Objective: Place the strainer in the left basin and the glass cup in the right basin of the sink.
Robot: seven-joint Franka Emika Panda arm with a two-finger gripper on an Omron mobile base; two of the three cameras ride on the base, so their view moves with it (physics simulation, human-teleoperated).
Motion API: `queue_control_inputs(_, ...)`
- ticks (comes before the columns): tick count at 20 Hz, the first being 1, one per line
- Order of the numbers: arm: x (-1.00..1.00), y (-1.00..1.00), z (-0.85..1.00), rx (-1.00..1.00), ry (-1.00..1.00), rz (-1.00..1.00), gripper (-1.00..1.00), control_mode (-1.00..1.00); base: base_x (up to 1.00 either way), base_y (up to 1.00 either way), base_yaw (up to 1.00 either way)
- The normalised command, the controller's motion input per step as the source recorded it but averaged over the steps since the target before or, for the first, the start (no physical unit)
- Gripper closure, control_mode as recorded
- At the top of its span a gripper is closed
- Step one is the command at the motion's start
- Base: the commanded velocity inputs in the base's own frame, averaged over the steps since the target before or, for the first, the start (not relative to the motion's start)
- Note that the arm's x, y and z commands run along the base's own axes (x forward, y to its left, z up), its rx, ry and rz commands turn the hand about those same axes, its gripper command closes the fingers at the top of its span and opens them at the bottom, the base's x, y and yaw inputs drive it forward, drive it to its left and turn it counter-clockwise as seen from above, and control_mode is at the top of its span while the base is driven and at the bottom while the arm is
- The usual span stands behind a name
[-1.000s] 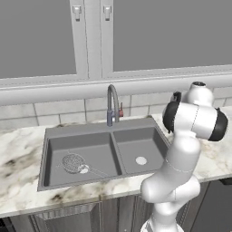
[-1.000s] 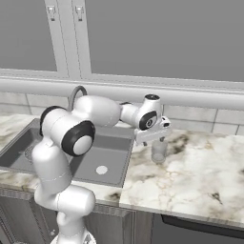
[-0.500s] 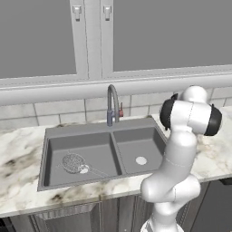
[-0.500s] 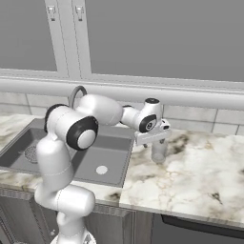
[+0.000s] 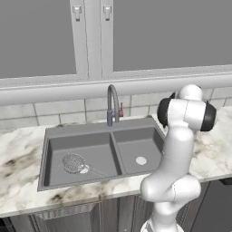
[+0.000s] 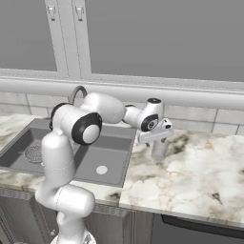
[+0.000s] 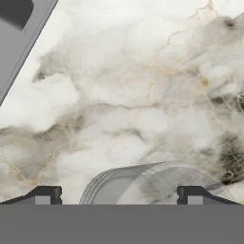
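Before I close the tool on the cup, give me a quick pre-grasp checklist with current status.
1. Strainer in the left basin: ok.
2. Tool open: ok, fingertips stand wide apart.
3. Glass cup between the fingertips: not ok in the hand view, rim reaches past the right fingertip.
4. Cup upright on the counter: ok, standing beside the sink.
5. Fingers low enough on the cup wall: cannot tell.
6. Right basin free to receive the cup: ok, just the drain in it.
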Motion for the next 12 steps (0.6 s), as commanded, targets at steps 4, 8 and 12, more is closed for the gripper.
queue_control_inputs(4,-0.06,0.01,-0.26,0.00,0.02,-0.01,-1.00,-1.00,0.00,0.00,0.00)
queue_control_inputs(8,-0.21,0.11,-0.25,0.00,0.02,-0.04,-1.00,-1.00,0.00,0.00,0.00)
queue_control_inputs(12,-0.27,0.19,-0.23,0.00,0.02,-0.04,-1.00,-1.00,0.00,0.00,0.00)
